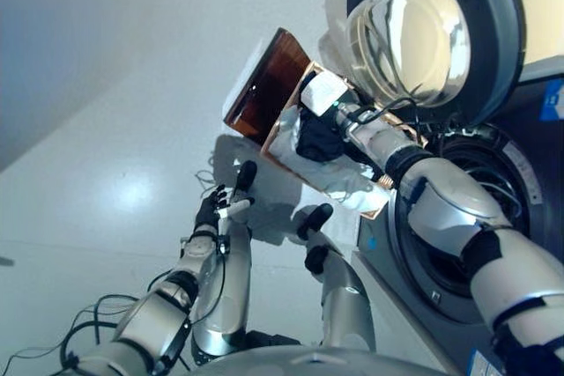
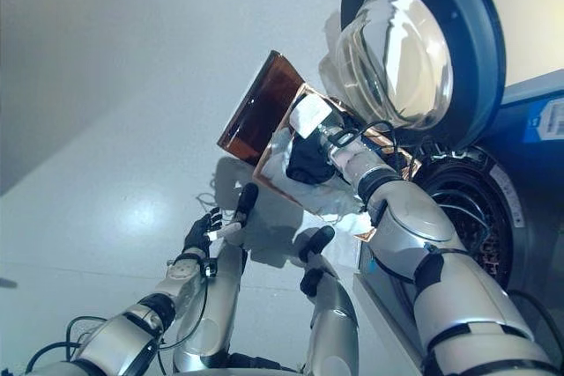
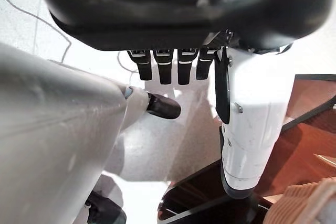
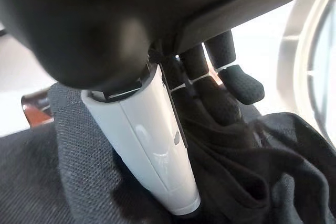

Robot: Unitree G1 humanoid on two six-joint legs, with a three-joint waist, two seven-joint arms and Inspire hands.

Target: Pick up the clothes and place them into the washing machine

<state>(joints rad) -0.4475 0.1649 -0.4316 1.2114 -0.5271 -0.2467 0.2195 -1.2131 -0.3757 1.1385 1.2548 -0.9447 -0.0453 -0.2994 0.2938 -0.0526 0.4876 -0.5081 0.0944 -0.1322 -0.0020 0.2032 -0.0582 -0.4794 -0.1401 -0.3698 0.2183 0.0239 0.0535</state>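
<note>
Reaching into a brown basket [image 1: 264,85] just beside the washing machine [image 1: 520,191], the right hand [image 1: 319,121] has its fingers [image 4: 231,85] and white-covered thumb [image 4: 152,150] curled into dark clothes [image 4: 252,166], pinching a fold of the black fabric between them. The clothes [image 2: 308,165] lie inside the basket, over a pale lining [image 1: 339,184] that hangs out at the basket's edge nearest the machine. The basket stands on the light floor [image 1: 106,200], its open top tilted toward the camera, with its rim close against the machine's front.

The washing machine's round door [image 1: 423,28] is swung wide open, its bulging glass bowl facing outward above the basket, and the dark drum opening [image 2: 467,217] shows behind the right forearm.

The left hand [image 1: 218,204] hangs low over the floor, well apart from the basket, holding nothing; in its wrist view the fingers [image 3: 165,69] are bent down in a short row and the white-covered thumb [image 3: 252,129] stands out straight beside them.
</note>
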